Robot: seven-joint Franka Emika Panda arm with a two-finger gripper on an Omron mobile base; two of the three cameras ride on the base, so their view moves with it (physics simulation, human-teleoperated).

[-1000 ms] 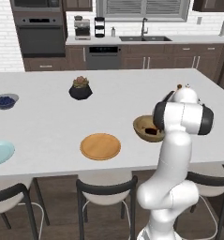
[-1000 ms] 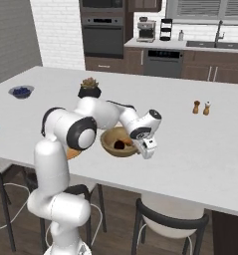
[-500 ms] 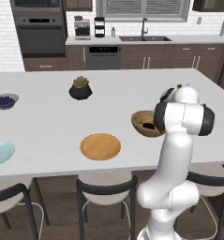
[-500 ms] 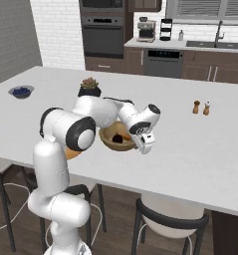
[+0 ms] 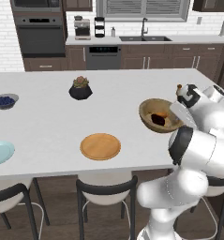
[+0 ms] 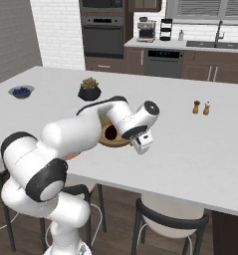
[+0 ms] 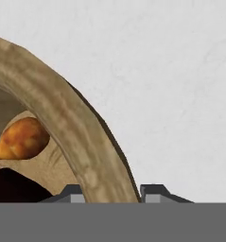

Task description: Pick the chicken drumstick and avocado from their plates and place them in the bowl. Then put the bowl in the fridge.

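You see the bowl point(image 5: 159, 116), wide, round, light-brown wood, at the right of centre in the left base view, held above the white counter point(image 5: 48, 122). Inside it lie the drumstick point(image 7: 21, 139), orange-brown and glossy, and the avocado point(image 5: 157, 119), a nearly black lump beside it. In the hand view the bowl's thick rim point(image 7: 62, 118) arcs from the upper left down to the bottom centre, and the gripper point(image 7: 112, 193) is clenched on that rim, one dark tip on each side of the wall.

Left of the bowl in the left base view you find the flat wooden plate point(image 5: 100, 146), and the blue plate point(image 5: 0, 153) sits at the far left edge. A dark pot point(image 5: 80, 88) with a succulent stands above centre, a small blueberry bowl point(image 5: 4, 101) at the left. Beyond the counter run dark cabinets, an oven point(image 5: 42, 34) at upper left and a sink point(image 5: 145, 38) under a window.
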